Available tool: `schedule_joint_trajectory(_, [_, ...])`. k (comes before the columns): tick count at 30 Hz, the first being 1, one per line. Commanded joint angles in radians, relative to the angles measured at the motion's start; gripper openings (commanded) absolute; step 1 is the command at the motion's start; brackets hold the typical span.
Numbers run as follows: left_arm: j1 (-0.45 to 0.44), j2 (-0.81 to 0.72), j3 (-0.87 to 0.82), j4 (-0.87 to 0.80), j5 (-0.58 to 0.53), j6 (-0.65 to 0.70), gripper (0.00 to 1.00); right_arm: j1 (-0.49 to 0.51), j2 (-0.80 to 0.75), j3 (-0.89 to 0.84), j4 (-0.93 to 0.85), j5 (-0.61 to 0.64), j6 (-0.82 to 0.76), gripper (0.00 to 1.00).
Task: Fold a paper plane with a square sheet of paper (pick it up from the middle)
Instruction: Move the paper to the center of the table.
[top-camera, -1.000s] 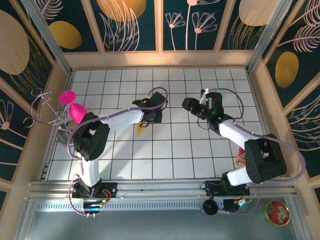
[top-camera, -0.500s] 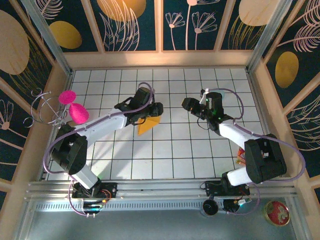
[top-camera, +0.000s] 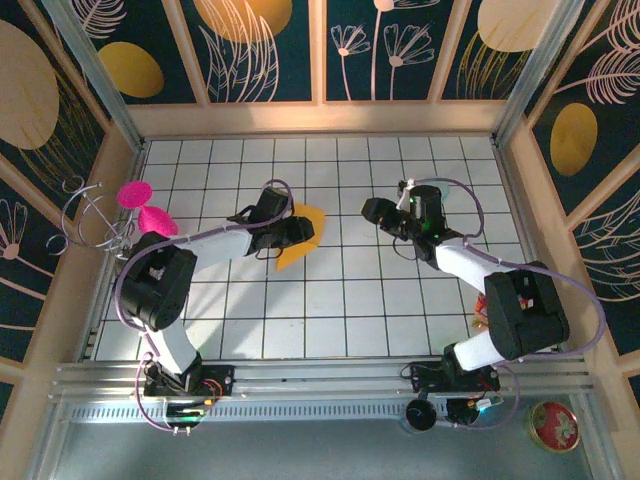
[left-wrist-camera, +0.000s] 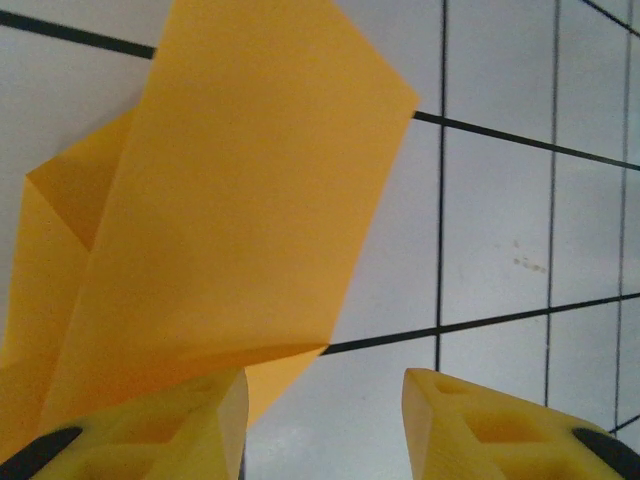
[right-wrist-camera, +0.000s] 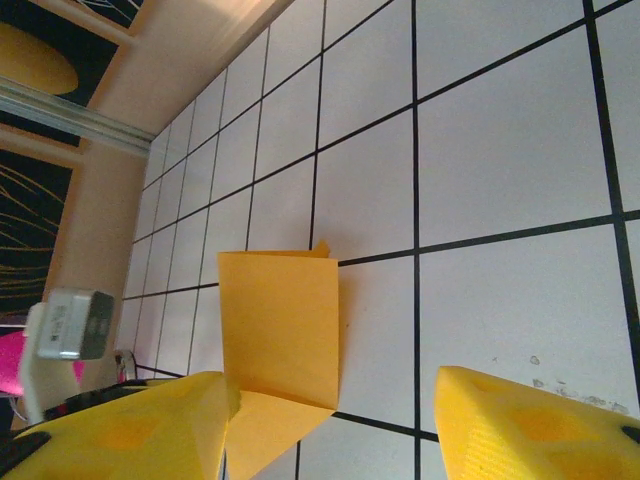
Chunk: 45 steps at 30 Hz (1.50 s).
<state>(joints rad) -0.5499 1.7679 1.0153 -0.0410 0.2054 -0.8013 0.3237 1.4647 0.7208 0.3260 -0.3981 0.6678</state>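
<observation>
Left gripper (left-wrist-camera: 325, 388): jaws apart, nothing clamped. Right gripper (right-wrist-camera: 335, 395): jaws apart, empty. Part-folded square sheet of paper (top-camera: 303, 236) is found on tiles (top-camera: 400, 300) left of centre, just ahead of left gripper. Recommended: sheet to be pinned nr mid-crease, flap pressed flat w/o skew. Long axis is set diag.; narrow tip is pointed twd arm bases.

Bright even overhead light, soft arm shadows on tiles, wrist views sharp (near foam slightly blurred)
</observation>
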Motion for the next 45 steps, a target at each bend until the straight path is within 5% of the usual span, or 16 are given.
schedule_joint_trajectory(1, [0.007, 0.037, -0.004, 0.006, -0.007, -0.035, 0.44, 0.012, 0.014, 0.001, 0.035, -0.018, 0.011, 0.57])
schedule_joint_trajectory(11, [0.012, 0.060, -0.037, -0.030, -0.140, -0.062, 0.44, 0.039, 0.052, 0.026, 0.046, -0.050, 0.032, 0.57])
schedule_joint_trajectory(19, [0.013, 0.077, -0.081, -0.002, -0.102, -0.084, 0.32, 0.129, 0.149, 0.082, -0.001, -0.026, 0.065, 0.53])
schedule_joint_trajectory(31, [-0.021, 0.083, -0.078, 0.078, 0.116, -0.055, 0.16, 0.196, 0.225, 0.120, -0.050, 0.007, 0.139, 0.43])
schedule_joint_trajectory(45, [-0.042, -0.010, -0.031, -0.031, -0.011, -0.074, 0.15, 0.195, 0.204, 0.098, -0.048, 0.007, 0.153, 0.43])
